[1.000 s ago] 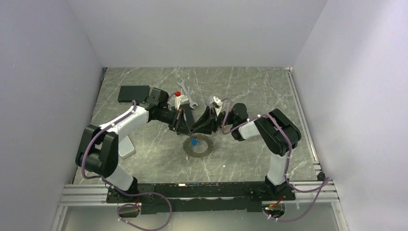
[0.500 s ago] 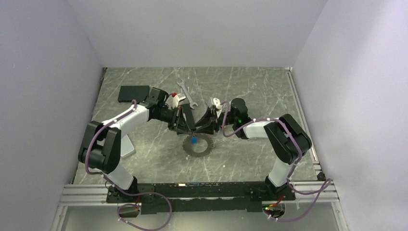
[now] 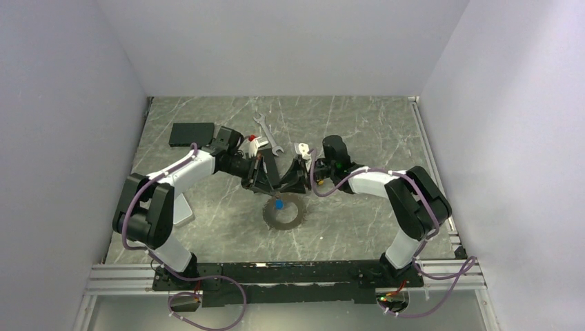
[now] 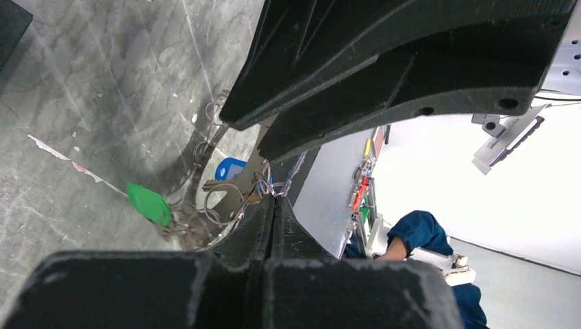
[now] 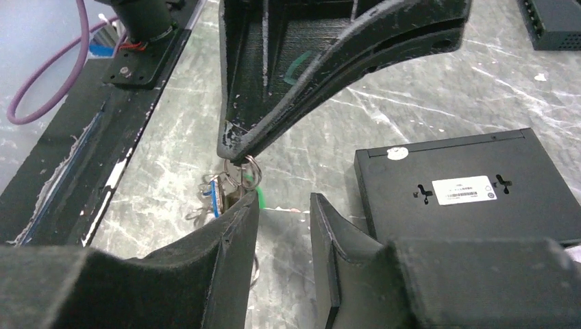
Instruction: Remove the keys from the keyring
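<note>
The keyring (image 3: 284, 211), a large dark toothed ring, hangs from my left gripper above the marble table. At its far rim sits the blue key (image 3: 278, 204), which the left wrist view shows again (image 4: 229, 168) next to the green key (image 4: 149, 203) among thin wire loops. My left gripper (image 4: 275, 200) is shut on one thin wire loop (image 5: 250, 168) just above the keys. My right gripper (image 5: 284, 209) faces it from the right, open, with nothing between its fingers; its left finger (image 5: 236, 223) stands right by the blue key (image 5: 214, 195) and the green key (image 5: 260, 199).
A black box (image 3: 192, 132) lies at the back left, close behind the left arm (image 5: 466, 185). A silver spanner (image 3: 266, 131) lies at the back centre. Both grippers crowd together over the ring's far rim.
The right arm has sunk slightly and its wrist has turned a little beside the left gripper. The left gripper stays shut on the wire loop, almost in the same place.
</note>
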### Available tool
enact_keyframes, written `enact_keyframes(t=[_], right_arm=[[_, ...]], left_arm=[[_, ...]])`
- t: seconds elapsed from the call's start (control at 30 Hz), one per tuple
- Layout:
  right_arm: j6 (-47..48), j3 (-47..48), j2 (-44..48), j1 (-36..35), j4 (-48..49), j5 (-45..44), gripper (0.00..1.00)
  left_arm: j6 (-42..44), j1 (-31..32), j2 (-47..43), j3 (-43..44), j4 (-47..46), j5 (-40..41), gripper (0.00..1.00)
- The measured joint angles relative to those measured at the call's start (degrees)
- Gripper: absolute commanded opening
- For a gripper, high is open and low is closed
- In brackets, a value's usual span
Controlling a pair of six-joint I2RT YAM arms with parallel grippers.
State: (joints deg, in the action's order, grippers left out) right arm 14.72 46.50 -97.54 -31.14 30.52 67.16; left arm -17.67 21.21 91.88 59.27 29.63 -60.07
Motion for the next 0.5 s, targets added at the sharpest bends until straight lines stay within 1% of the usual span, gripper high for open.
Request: enact_keyframes(t=[0.17,0.3,0.5], right_arm=[[7.63,3.17,1.42,-1.7,-11.47,-1.27,0.36],[10.45,4.33,1.75,-2.38,-15.54,-2.58,0.36],[11.39,5.51,1.75,-2.47,-19.3,-3.89,0.35]], left_arm=[[0.42,0.26,0.72,1.09,0.52,0.0,0.0],[0.5,0.42,1.62,1.73,1.44,-0.02,0.0],[1.4,0.52,2.36,2.25,2.12,0.68,0.0]])
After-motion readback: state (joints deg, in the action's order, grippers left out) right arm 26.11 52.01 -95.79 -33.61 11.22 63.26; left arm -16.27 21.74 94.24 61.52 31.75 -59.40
